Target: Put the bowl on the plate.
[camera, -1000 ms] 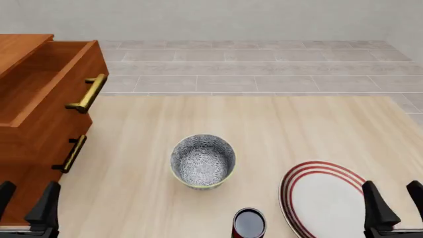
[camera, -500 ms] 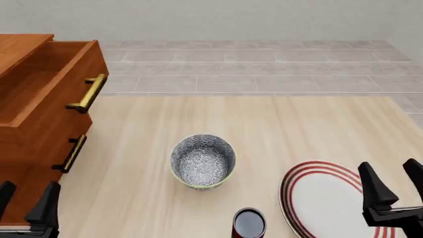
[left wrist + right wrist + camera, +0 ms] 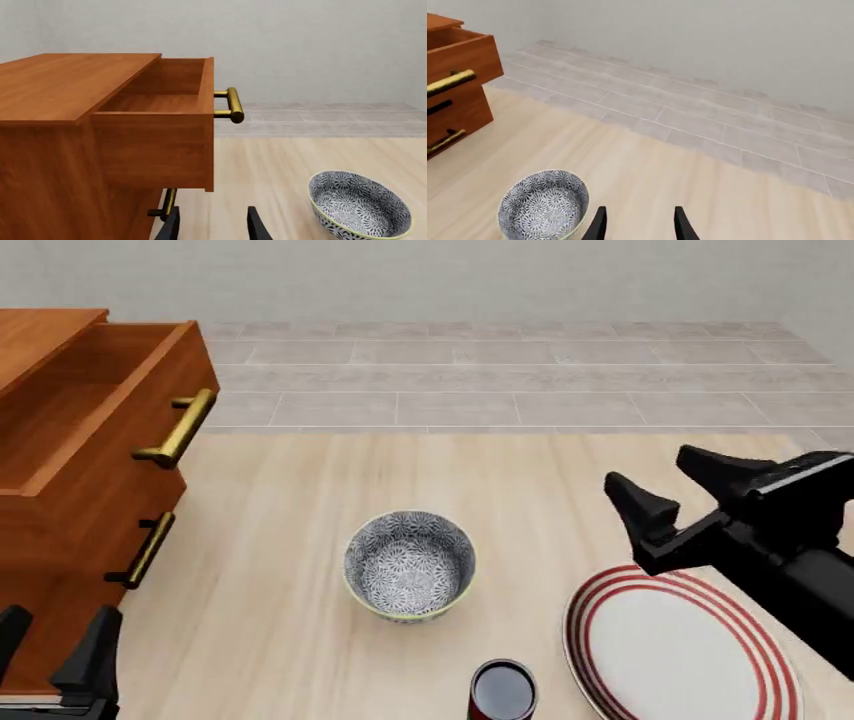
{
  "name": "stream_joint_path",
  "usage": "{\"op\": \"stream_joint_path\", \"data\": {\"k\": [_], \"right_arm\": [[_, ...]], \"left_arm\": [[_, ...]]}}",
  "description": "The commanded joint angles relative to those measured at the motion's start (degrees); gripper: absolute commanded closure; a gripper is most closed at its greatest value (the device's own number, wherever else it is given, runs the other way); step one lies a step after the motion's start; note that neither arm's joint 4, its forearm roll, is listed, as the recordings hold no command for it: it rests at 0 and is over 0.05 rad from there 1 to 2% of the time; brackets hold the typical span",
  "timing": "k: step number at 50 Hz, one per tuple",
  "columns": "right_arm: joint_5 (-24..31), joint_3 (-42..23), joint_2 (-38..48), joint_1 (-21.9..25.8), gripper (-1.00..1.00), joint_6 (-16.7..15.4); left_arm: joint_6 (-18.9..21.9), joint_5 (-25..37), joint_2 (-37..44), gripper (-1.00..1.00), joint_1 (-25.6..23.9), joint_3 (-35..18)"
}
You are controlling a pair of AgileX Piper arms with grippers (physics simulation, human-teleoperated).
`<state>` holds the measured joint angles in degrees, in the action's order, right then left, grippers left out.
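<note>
Approach step: right gripper (image 3: 663,485), fingers apart and empty, hangs right of bowl (image 3: 410,565), next must descend onto its rim.

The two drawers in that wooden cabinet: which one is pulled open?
The upper drawer, with the raised brass handle, is pulled out and looks empty. The lower drawer sits flush, shut.

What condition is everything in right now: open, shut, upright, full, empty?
Bowl: upright on the table, empty, untouched.
Plate: flat on the table, nothing on it.
Dark can: upright, between bowl and plate.
Top drawer: pulled open; no contents visible.
Lower drawer: shut.
Left claw: open, empty, low by the cabinet.
Right claw: open, empty, raised above the table beyond the plate.
</note>
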<state>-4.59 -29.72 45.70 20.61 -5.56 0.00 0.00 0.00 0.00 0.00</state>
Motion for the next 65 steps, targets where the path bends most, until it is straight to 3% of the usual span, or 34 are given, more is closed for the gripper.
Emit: {"op": "stream_joint_path", "data": {"k": [1, 3, 8, 11, 22, 24, 32, 39, 49, 52, 57, 65], "right_arm": [[4.42, -9.81, 13.52, 7.57, -1.0, 0.08], [4.3, -10.53, 14.64, 7.92, -1.0, -1.97], [5.87, -13.77, 18.62, 9.27, -1.0, -3.19], [7.49, -15.84, 20.39, 10.0, -1.0, -1.27], [12.97, -21.17, 27.93, 13.21, -1.0, -2.27], [14.94, -22.36, 29.07, 14.82, -1.0, -0.44], [18.04, -24.68, 31.09, 15.48, -1.0, 0.02], [20.89, -25.56, 34.76, 16.71, -1.0, 2.73], [21.41, -26.91, 38.47, 14.11, -1.0, 3.02], [21.2, -27.21, 40.02, 12.66, -1.0, 1.68], [20.9, -27.67, 42.11, 12.54, -1.0, 2.82], [20.45, -29.45, 45.4, 9.18, -1.0, 0.59]], "left_arm": [[0.0, 0.0, 0.0, -1.0, 0.0, 0.0], [0.0, 0.0, 0.0, -1.0, 0.0, 0.0], [0.0, 0.0, 0.0, -1.0, 0.0, 0.0], [0.0, 0.0, 0.0, -1.0, 0.0, 0.0], [0.0, 0.0, 0.0, -1.0, 0.0, 0.0], [0.0, 0.0, 0.0, -1.0, 0.0, 0.0], [0.0, 0.0, 0.0, -1.0, 0.0, 0.0], [0.0, 0.0, 0.0, -1.0, 0.0, 0.0], [0.0, 0.0, 0.0, -1.0, 0.0, 0.0], [0.0, 0.0, 0.0, -1.0, 0.0, 0.0], [0.0, 0.0, 0.0, -1.0, 0.0, 0.0], [0.0, 0.0, 0.0, -1.0, 0.0, 0.0]]}}
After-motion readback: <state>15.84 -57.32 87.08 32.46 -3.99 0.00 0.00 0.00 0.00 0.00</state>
